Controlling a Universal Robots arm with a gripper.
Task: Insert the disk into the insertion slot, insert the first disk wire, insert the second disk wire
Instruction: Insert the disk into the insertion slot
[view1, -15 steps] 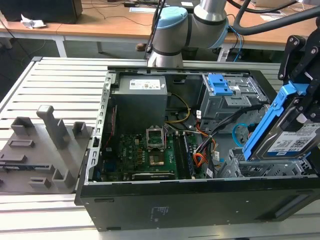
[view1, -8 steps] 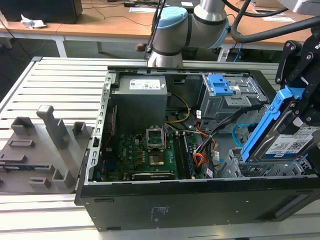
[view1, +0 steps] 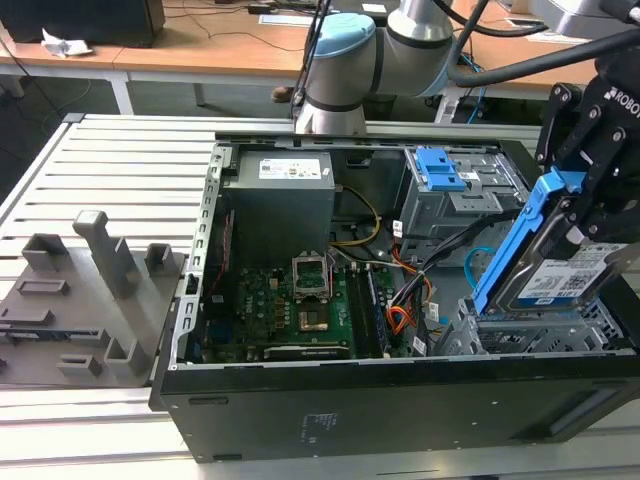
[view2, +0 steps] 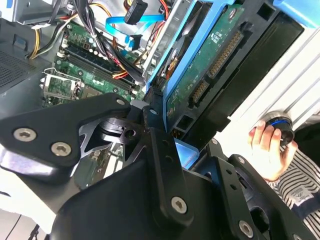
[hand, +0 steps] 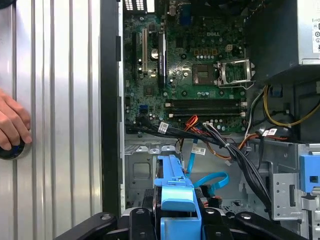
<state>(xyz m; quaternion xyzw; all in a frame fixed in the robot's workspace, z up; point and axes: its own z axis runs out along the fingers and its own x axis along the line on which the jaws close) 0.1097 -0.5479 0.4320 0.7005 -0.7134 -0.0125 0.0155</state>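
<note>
The disk (view1: 568, 272), a silver drive with a white-and-blue label in a bright blue carrier (view1: 525, 235), hangs tilted at the exterior view's right. My gripper (view1: 585, 195) is shut on its upper end. Its lower edge meets the top of the insertion slot (view1: 530, 338), a silver perforated cage in the case's near right corner. The second wrist view shows the disk's green underside (view2: 210, 65) between the black fingers (view2: 152, 117). The blue carrier (hand: 175, 187) stands above the cage floor (hand: 137, 172). The second disk wire (hand: 212, 180), a light-blue flat cable, lies loose beside the cage; its dark plug (view2: 136, 11) hangs free.
An orange, red and yellow wire bundle (view1: 400, 315) lies between the motherboard (view1: 290, 300) and the cage. A taller grey bay with a blue latch (view1: 440, 170) stands behind. A person's hand (hand: 12, 122) rests on a round knob outside the case. Grey fixtures (view1: 90, 290) sit at the exterior view's left.
</note>
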